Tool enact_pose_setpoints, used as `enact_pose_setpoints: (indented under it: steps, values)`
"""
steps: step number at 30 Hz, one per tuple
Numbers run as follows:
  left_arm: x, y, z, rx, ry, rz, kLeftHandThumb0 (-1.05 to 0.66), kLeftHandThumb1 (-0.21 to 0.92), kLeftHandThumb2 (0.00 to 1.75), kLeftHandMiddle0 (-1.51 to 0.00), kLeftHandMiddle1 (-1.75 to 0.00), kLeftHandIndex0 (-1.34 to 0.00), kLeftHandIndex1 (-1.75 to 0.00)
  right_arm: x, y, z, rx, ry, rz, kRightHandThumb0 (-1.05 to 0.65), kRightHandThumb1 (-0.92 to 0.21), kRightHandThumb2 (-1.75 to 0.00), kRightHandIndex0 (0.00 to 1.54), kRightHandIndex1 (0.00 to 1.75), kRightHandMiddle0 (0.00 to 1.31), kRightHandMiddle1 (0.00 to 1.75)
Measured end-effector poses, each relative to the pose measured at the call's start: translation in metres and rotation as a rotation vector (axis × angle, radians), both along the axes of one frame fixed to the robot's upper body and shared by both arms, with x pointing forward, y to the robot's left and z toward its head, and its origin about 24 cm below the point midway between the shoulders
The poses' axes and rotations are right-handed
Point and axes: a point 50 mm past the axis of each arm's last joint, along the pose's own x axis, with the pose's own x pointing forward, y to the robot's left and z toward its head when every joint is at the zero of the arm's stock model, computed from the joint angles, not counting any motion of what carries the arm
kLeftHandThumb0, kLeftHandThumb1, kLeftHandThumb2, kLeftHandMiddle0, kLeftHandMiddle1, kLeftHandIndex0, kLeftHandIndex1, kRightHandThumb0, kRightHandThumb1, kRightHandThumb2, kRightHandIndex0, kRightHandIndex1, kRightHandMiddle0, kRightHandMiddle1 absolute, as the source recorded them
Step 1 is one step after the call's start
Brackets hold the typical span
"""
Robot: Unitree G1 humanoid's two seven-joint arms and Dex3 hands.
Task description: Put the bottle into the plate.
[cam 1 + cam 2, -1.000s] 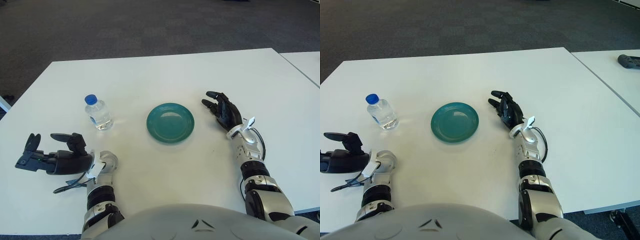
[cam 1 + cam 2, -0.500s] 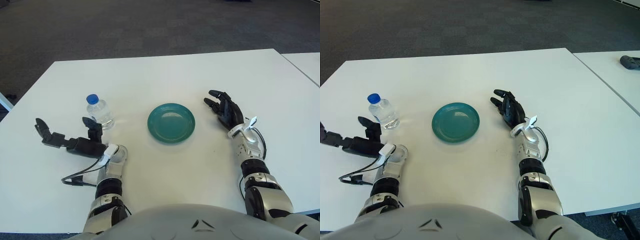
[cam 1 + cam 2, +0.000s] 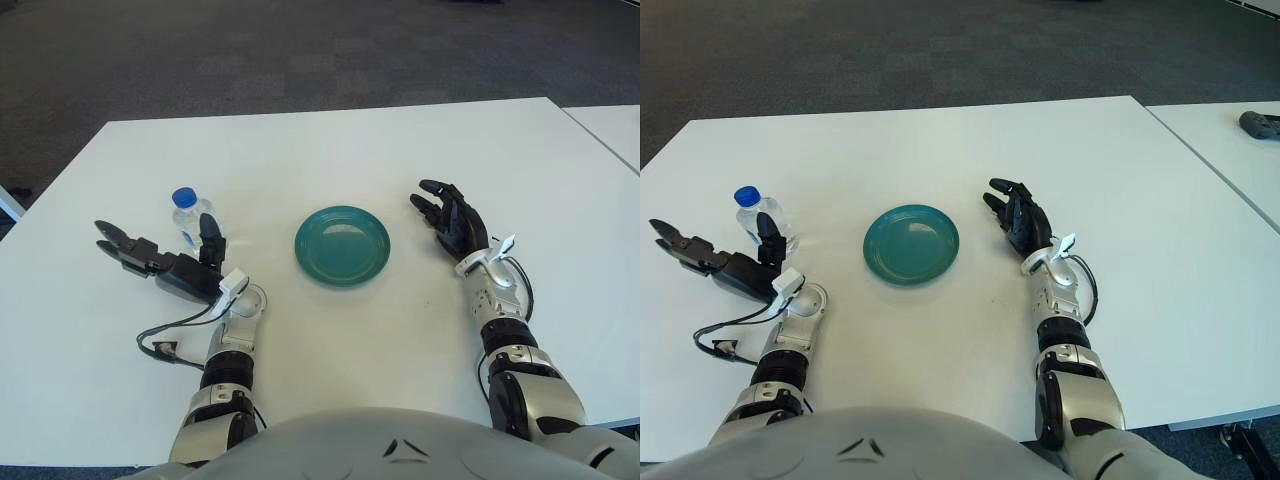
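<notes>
A small clear water bottle with a blue cap stands upright on the white table, left of a round teal plate that holds nothing. My left hand is just in front of and left of the bottle, fingers spread open, one fingertip overlapping the bottle's lower body in view; nothing is grasped. My right hand shows to the right of the plate, fingers relaxed and open, holding nothing.
The white table stretches well behind the plate and bottle. A second white table stands at the right with a dark object on it. A black cable loops by my left wrist.
My left hand has swung forward and to the right from the table's front left, closing in on the bottle with fingers spreading. Bottle, plate and right hand have stayed put.
</notes>
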Motion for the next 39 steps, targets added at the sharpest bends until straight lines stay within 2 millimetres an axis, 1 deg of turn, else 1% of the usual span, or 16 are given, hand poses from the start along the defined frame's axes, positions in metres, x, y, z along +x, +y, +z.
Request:
enact_pose_setpoints:
  steps: [5, 9, 13, 16, 23, 32, 34, 39]
  values:
    - [-0.002, -0.011, 0.000, -0.016, 0.039, -0.099, -1.05, 0.92, 0.12, 0.00, 0.00, 0.00, 0.00, 0.000, 0.000, 0.000, 0.005, -0.002, 0.009, -0.54, -0.91, -0.79, 0.50, 0.40, 0.14, 0.93]
    - [-0.004, -0.020, -0.001, -0.044, 0.062, -0.180, -1.05, 0.92, 0.09, 0.00, 0.00, 0.00, 0.00, 0.000, 0.001, 0.000, 0.008, -0.003, 0.014, -0.55, -0.90, -0.78, 0.50, 0.42, 0.15, 0.93]
    - [-0.007, -0.027, -0.001, -0.075, 0.083, -0.231, -1.05, 0.92, 0.07, 0.00, 0.00, 0.00, 0.00, 0.000, 0.001, 0.000, 0.010, -0.002, 0.020, -0.55, -0.89, -0.77, 0.52, 0.45, 0.21, 0.94]
    - [-0.010, -0.030, -0.003, -0.104, 0.101, -0.256, -1.05, 0.92, 0.07, 0.00, 0.00, 0.00, 0.00, 0.000, 0.001, 0.000, 0.012, 0.000, 0.022, -0.53, -0.88, -0.79, 0.51, 0.48, 0.22, 0.95]
    - [-0.015, -0.036, -0.007, -0.166, 0.144, -0.294, -1.05, 0.92, 0.11, 0.00, 0.00, 0.00, 0.00, 0.000, 0.001, 0.000, 0.015, 0.001, 0.024, -0.54, -0.88, -0.80, 0.49, 0.48, 0.18, 0.93]
    - [-0.015, -0.033, -0.016, -0.307, 0.181, -0.308, -1.04, 0.92, 0.15, 0.00, 0.00, 0.00, 0.00, -0.001, 0.002, 0.000, 0.019, 0.012, 0.031, -0.53, -0.85, -0.84, 0.50, 0.49, 0.17, 0.92]
    - [-0.015, -0.032, -0.018, -0.330, 0.188, -0.311, -1.04, 0.92, 0.19, -0.01, 0.00, 0.00, 0.00, -0.001, 0.002, 0.001, 0.020, 0.014, 0.032, -0.54, -0.86, -0.82, 0.49, 0.49, 0.17, 0.92]
    - [-0.014, -0.031, -0.020, -0.371, 0.194, -0.319, -1.05, 0.92, 0.25, -0.01, 0.00, 0.00, 0.00, -0.003, 0.002, 0.001, 0.022, 0.013, 0.032, -0.59, -0.91, -0.69, 0.50, 0.51, 0.19, 0.94]
